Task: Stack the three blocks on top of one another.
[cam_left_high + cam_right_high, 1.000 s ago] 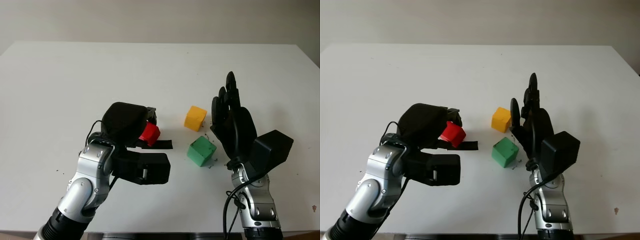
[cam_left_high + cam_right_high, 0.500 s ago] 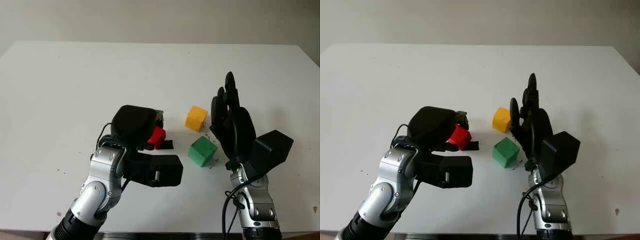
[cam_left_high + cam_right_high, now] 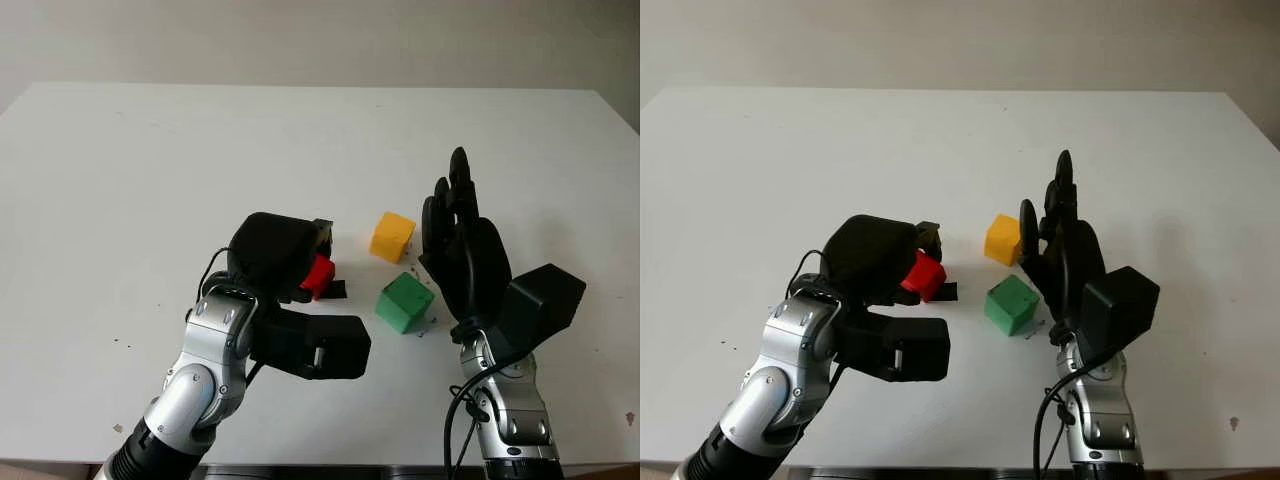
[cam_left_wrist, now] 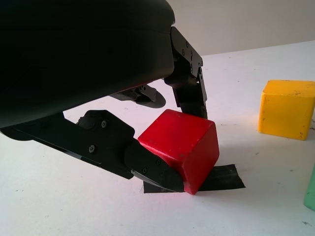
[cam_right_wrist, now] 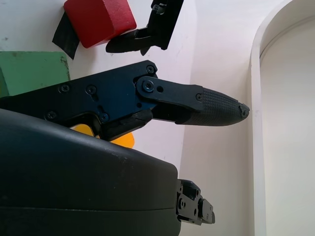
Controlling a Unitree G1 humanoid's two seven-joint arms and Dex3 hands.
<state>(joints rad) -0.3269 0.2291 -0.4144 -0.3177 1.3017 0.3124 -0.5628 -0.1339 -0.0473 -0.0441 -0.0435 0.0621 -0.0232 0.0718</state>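
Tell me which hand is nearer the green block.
The right hand, open, stands just to the right of the green block, almost beside it. The left hand is farther off on the block's left, gripping the red block.

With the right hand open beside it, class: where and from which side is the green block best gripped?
Probably from above, fingers on two opposite upright faces of the green block. It sits flat, its top bare, apart from the yellow block; the open right hand stands right beside it.
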